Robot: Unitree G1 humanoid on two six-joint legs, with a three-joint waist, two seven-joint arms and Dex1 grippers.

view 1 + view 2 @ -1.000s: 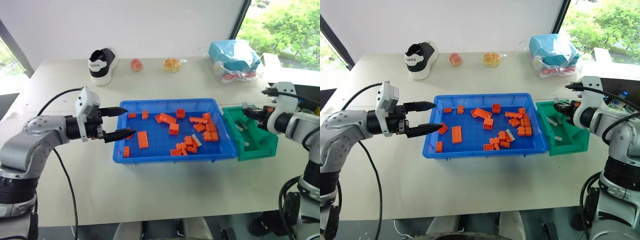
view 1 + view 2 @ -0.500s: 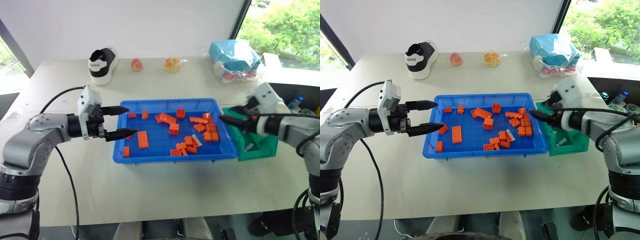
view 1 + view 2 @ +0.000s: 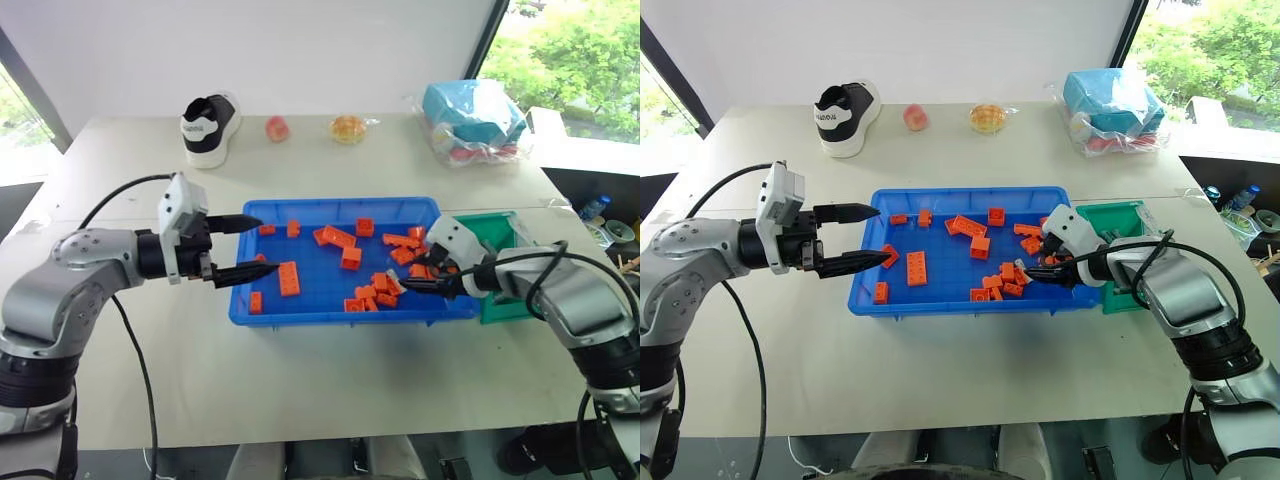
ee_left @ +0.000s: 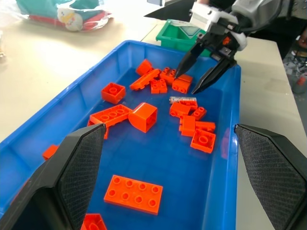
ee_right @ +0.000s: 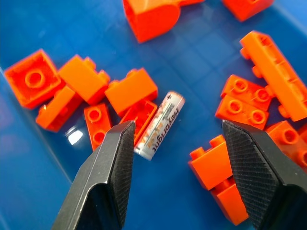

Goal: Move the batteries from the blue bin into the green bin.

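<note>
Spanning most of the head views, the pale desk (image 3: 330, 380) carries the blue bin (image 3: 340, 315) at centre frame, scattered with orange toy bricks (image 3: 288, 278). Just right of it, touching or nearly so, sits the green bin (image 3: 497, 228); its contents are too hidden by the right arm to make out. Along the upper edge of the desk stand a black-and-white sneaker (image 3: 208, 128) at upper left, a small pink fruit (image 3: 276, 128), a wrapped yellow item, perhaps a pastry (image 3: 347, 128), and a bagged teal bundle (image 3: 470, 115) at upper right.

The left gripper (image 3: 250, 247) hovers at the bin's left rim, fingers spread wide, holding nothing. The right gripper (image 3: 1036, 270) dips into the right end of the blue bin, fingers parted and empty.

In the right wrist view, one battery (image 5: 159, 125), silver with printed lettering, lies on the bin floor between the two fingers (image 5: 111, 177), resting against an orange brick, near the lower left of centre.
</note>
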